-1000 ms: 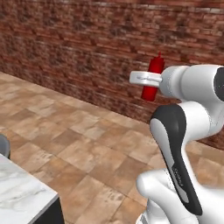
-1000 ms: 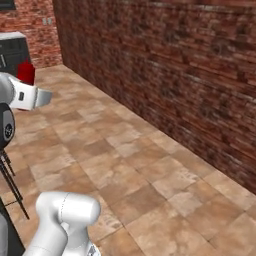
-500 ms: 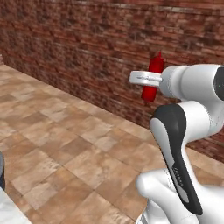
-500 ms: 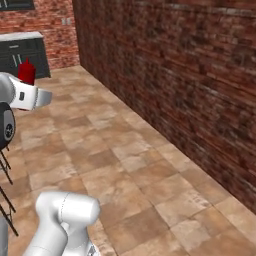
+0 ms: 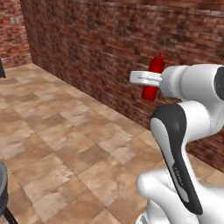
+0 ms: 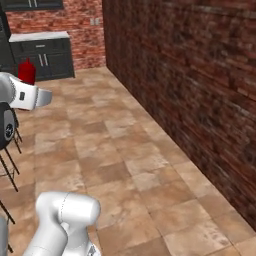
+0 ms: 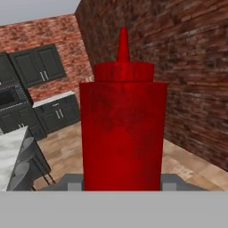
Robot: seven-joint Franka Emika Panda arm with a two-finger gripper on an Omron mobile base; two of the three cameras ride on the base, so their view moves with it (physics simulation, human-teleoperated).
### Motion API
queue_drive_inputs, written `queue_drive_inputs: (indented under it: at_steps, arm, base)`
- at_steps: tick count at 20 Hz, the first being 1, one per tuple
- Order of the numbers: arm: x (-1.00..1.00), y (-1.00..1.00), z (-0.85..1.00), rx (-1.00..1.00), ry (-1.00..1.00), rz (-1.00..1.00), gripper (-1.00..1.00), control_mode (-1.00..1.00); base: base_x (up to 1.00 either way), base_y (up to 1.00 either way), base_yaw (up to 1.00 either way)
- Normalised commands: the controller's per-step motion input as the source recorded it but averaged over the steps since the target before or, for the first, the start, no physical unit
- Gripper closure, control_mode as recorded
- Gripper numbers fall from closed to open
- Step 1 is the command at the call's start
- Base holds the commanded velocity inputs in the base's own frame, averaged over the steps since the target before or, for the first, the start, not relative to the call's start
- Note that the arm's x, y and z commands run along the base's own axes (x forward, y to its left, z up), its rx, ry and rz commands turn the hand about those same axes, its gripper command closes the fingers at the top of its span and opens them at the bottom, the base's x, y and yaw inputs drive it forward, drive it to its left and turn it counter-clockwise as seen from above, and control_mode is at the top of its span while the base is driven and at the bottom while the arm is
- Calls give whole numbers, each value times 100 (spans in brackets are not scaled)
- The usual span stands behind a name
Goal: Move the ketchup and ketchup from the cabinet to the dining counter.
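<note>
Gripper (image 5: 148,79) is clamped on the red ketchup bottle (image 5: 152,77), jaws pinching it on both sides of the lower body; bottle is upright, tapered nozzle pointing up, held in the air well above the floor. In the left base view the bottle sits at the end of the white hand, just in front of the brick wall (image 5: 109,48), with the body sticking out above and below the fingers. In the right base view the top of the bottle (image 6: 26,71) pokes up behind the white wrist at the left edge. Hand view has the bottle (image 7: 122,129) dead centre and very close, cap and nozzle clear, base sitting between the two finger tips at the bottom. Arm is folded up high, elbow link dark, base body low in both base views. Floor is brown stone tile (image 5: 65,144), running along the brick wall. Far end of the room in the right base view: black lower cabinets with short handles (image 6: 42,59) under a white top, against another brick wall. Hand view shows the same black cabinets (image 7: 53,113) further off, upper black doors (image 7: 38,64) above them, and a marble counter edge (image 7: 11,153) at the left with grey stools (image 7: 26,164) tucked beside it. Thin dark stool legs (image 6: 7,165) show at the left of the right base view.
</note>
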Motion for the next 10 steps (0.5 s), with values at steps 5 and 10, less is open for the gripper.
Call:
queue_drive_inputs:
  at_steps: [5,10]
  arm:
    - [0,0,0,0,0,0,100,100]
    - [0,0,0,0,0,0,100,100]
  base:
    - [83,-11,30]
    - [83,-12,30]
